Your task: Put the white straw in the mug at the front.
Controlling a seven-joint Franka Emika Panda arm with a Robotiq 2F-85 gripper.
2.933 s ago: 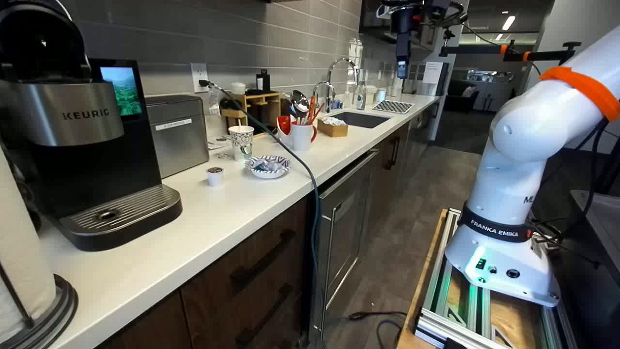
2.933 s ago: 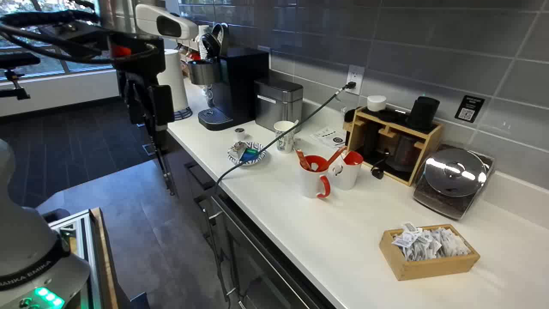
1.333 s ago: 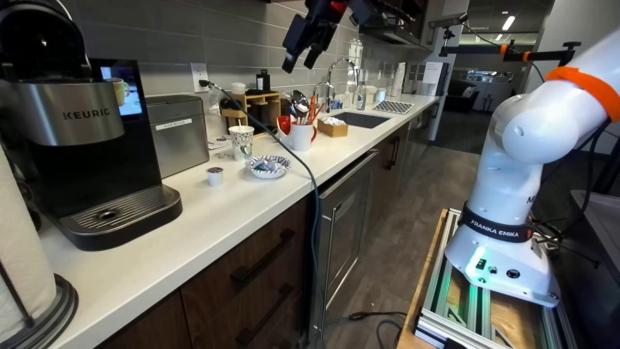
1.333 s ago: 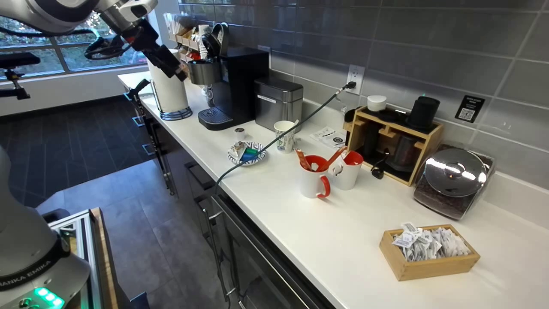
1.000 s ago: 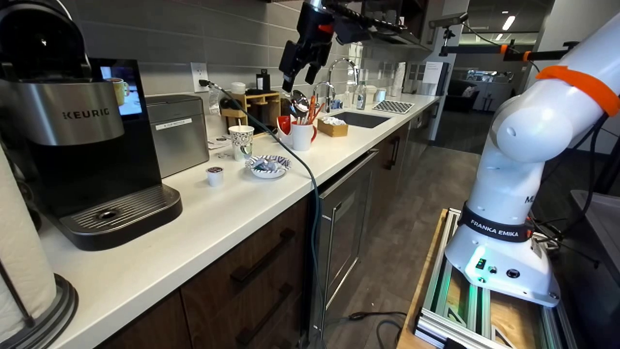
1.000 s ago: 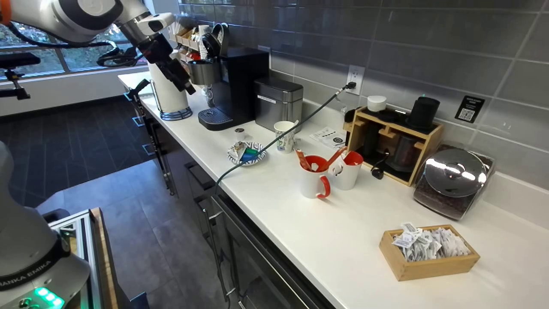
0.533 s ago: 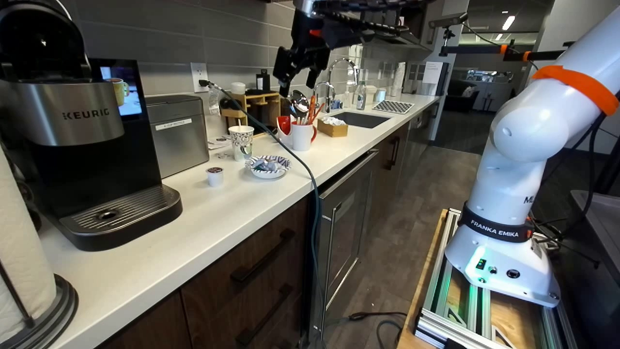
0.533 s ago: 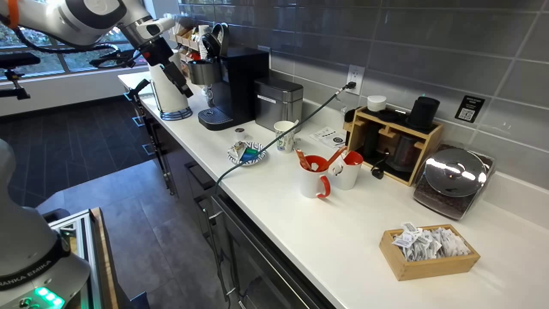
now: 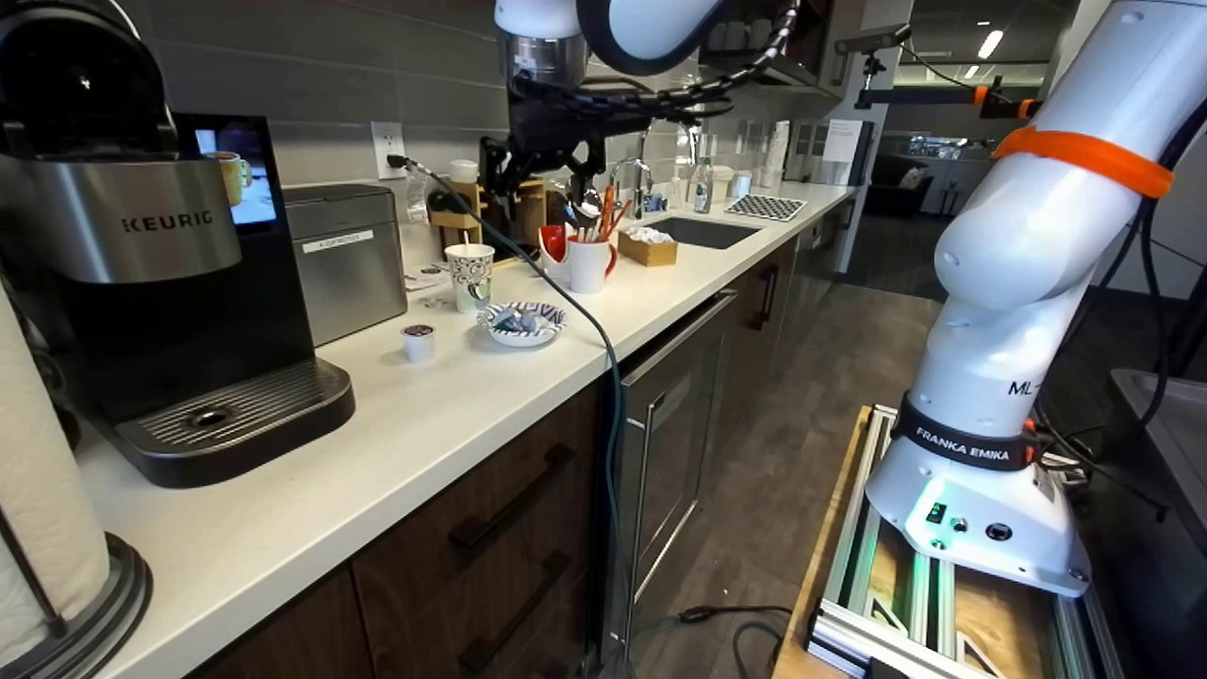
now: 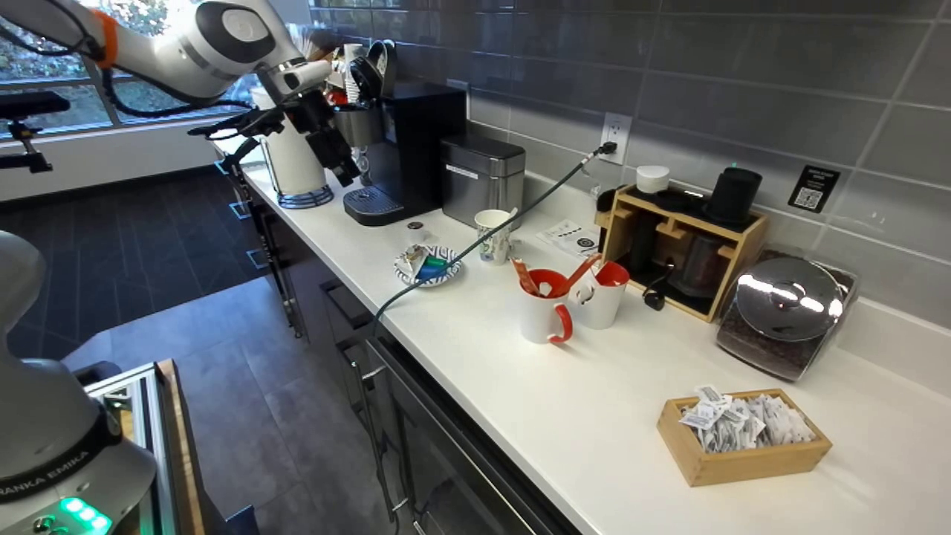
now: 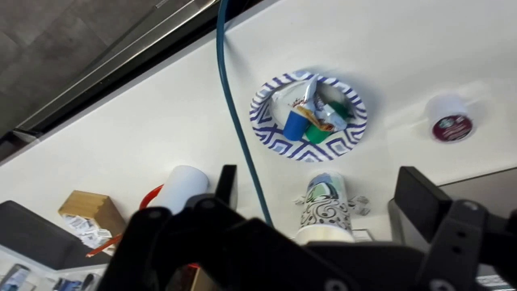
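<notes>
Well, pincer (image 11: 318, 186) hangs above worktop (image 10: 631, 416), fingers (image 11: 422, 202) spread wide. Patterned paper cup (image 11: 325, 202) sits below, framed between fingers in wrist view; white straw (image 9: 466, 240) rests in it, end poking above rim. Front mug (image 10: 541, 318), white with red inside and handle, off to pincer's side, toward sink (image 9: 702, 233), red sticks (image 10: 579, 273) inside, second mug (image 10: 602, 303) just beside. Patterned bowl (image 11: 335, 147), also below pincer, holds blue and green bits (image 11: 295, 126) I can't name. Teal cord (image 11: 233, 107) slants past under pincer's spread.
</notes>
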